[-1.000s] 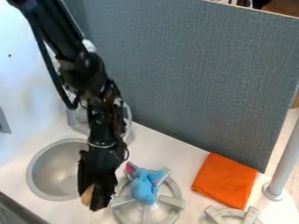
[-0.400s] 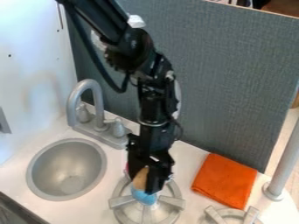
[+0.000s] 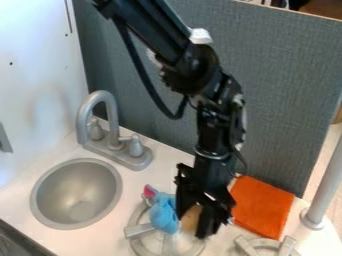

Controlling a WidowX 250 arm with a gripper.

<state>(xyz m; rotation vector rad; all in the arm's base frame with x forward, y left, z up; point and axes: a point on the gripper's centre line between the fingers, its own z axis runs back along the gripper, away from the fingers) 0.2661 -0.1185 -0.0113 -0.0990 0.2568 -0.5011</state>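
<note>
One claw [image 3: 194, 228], one tan object [image 3: 191, 218] apparently held

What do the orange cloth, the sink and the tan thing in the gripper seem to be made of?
Orange cloth: soft, matte fabric, by its folded, rounded edges. Sink: satin grey metal or painted plastic; its soft highlights suit both. Tan thing: perhaps wood or plastic; its smooth, plain surface leaves that open.
</note>
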